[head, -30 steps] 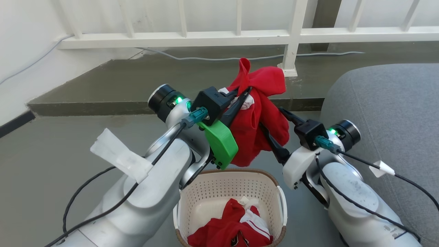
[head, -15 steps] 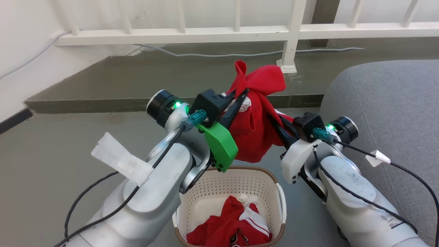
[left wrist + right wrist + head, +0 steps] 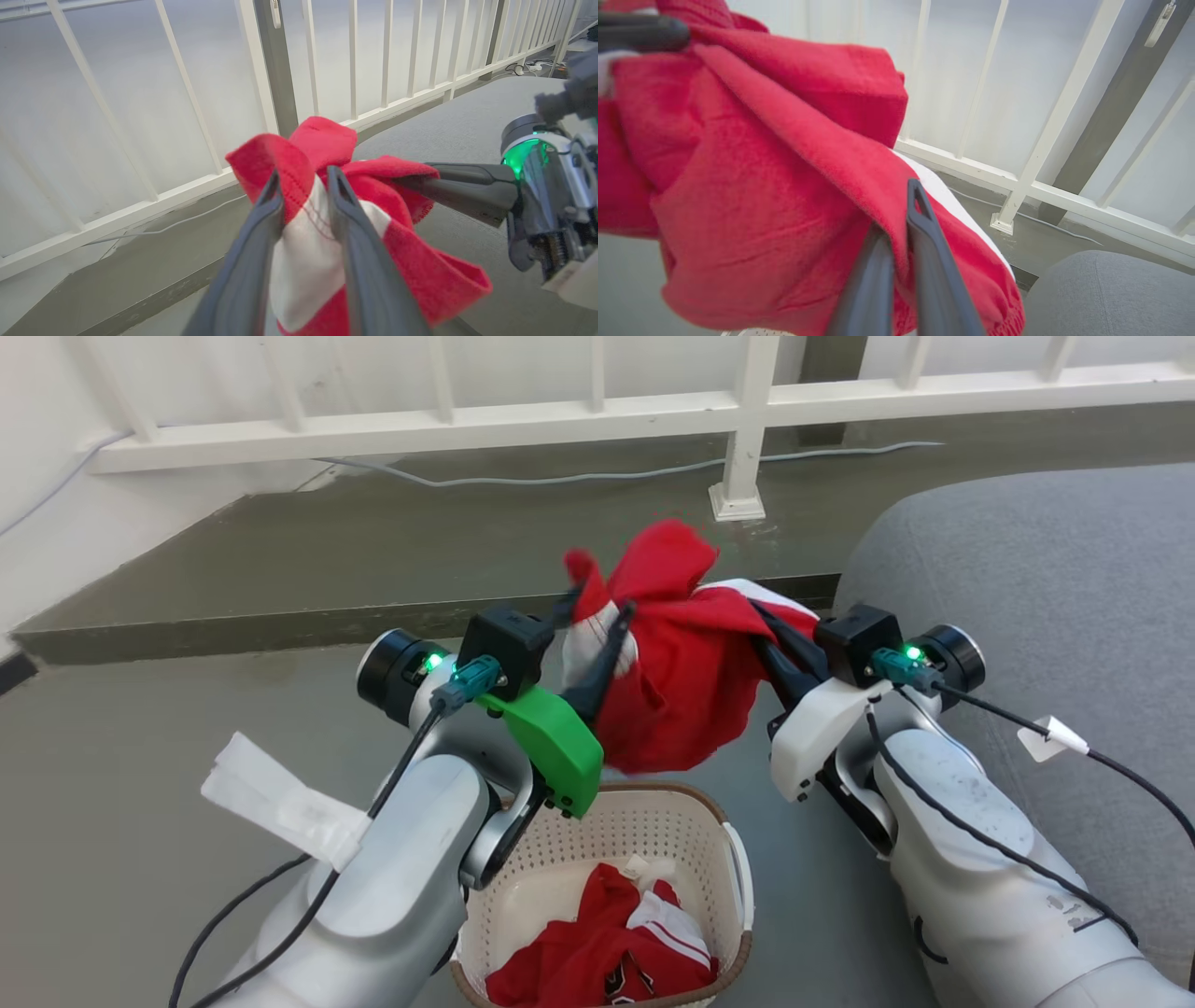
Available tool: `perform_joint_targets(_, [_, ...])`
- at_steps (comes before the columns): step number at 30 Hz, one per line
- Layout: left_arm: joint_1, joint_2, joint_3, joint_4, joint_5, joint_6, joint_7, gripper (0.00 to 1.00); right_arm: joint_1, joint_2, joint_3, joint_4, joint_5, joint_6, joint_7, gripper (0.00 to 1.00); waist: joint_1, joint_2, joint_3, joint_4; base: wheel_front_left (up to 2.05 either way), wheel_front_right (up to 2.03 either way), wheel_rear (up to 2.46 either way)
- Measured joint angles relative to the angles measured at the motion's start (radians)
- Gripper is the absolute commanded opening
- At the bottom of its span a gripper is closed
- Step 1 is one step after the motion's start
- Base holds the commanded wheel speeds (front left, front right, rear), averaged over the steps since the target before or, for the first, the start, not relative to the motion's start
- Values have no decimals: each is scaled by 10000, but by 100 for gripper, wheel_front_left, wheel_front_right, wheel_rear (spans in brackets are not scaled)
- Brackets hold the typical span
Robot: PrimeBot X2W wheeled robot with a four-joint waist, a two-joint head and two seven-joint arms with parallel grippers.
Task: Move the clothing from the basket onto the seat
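Above the far rim of the basket, a red garment hangs in the air, bunched between both end effectors and clear of the floor. The left end effector is opening, letting go of a white-and-red part of the cloth; in the left wrist view its two dark fingers stand a little apart with the white panel of the red garment loose between them at the left end effector. The right end effector pinches a fold on the other side; in the right wrist view its fingers lie nearly together, with a red fold and white trim of the red garment draped over and between them at the right end effector. A second red garment with white stripes and a dark emblem lies crumpled on the basket's floor. The seat, a large grey cushion, lies to the right, beside the right arm, and the held cloth is not touching it. Beyond runs a white railing with a pale cable on the floor beneath it.
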Motion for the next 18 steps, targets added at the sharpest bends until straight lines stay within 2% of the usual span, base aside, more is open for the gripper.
perform_joint_targets(5, [224,-4,86,21,-159,73,-128,100,-188,-132,-151,-50,0,0,-12,0,0,0,46,-263,0,0,0])
perform_joint_targets(10, [464,-8,215,0,-604,67,-182,100,-300,-477,-336,-174,0,0,-27,0,0,0,80,-521,0,0,0])
perform_joint_targets(18, [623,-12,213,-209,-681,-38,-362,100,-441,-1014,-675,-464,0,-15,-84,0,0,0,97,-966,0,0,0])
